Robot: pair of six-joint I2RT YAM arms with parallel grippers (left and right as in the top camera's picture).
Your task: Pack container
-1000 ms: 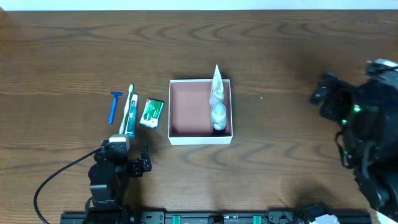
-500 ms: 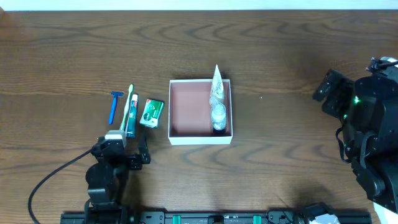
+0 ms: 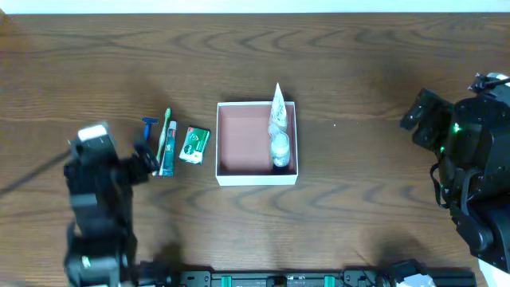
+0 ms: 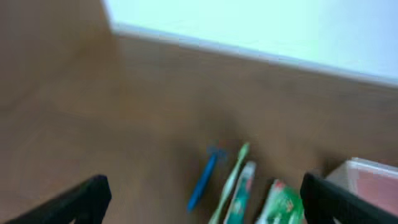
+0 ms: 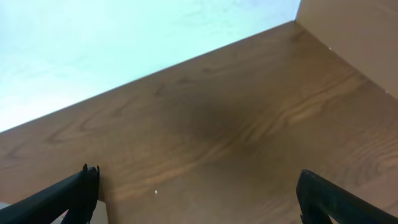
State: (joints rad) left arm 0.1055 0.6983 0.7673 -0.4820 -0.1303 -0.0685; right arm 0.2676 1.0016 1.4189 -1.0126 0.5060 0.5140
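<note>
Beside the container (image 3: 256, 178) — green packet (image 3: 194, 145).

Left arm (image 3: 96, 209): black housings, blurred, with a pale grey block (image 3: 92, 133) on top and a dark cable (image 3: 32, 175) attached. Right arm (image 3: 472, 163): black angular segments, a green indicator light (image 3: 457, 128), a white part (image 3: 496, 80) at the upper edge, and thin black wiring (image 3: 437, 190). Left fingers (image 4: 76, 200) and right fingers (image 5: 69, 195): matte black.

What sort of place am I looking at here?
Probably a robotics test bench, not a home: a left arm and a right arm stand at a wooden table, with a toothbrush and a green packet laid neatly beside a white container.
</note>
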